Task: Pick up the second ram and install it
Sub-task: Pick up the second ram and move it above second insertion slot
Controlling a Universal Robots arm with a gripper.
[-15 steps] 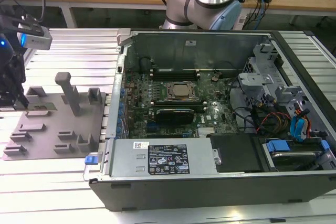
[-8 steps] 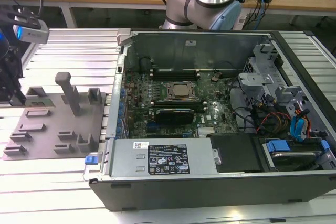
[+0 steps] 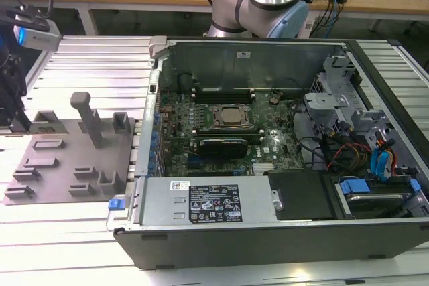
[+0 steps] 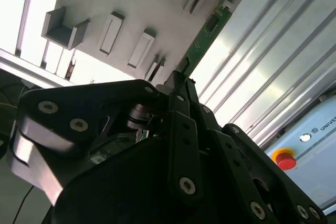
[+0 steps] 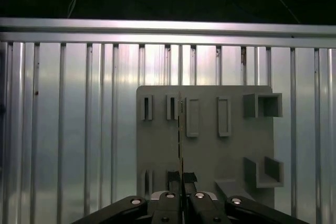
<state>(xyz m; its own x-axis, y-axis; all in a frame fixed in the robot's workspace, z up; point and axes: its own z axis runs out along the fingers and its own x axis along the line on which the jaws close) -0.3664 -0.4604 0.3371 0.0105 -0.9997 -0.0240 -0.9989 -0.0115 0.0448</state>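
Over the grey tray (image 5: 210,148), the second ram (image 5: 181,129) is held edge-on, clamped at one end by the gripper (image 5: 182,181), whose fingers are closed on it. The open computer case (image 3: 268,132) is seen well apart, toward the exterior view's right.

In the centre of the frame the second ram (image 5: 180,135) shows edge-on as a thin dark line. Its near end is pinched between the black fingers (image 5: 173,178) of the pincer (image 5: 182,182) at the frame's edge. Behind it lies a grey tray (image 5: 210,153) with raised slotted blocks (image 5: 191,117) and open-sided boxes (image 5: 262,105), resting on the ribbed metal table (image 5: 73,129). Beyond the table's far rail all is dark.
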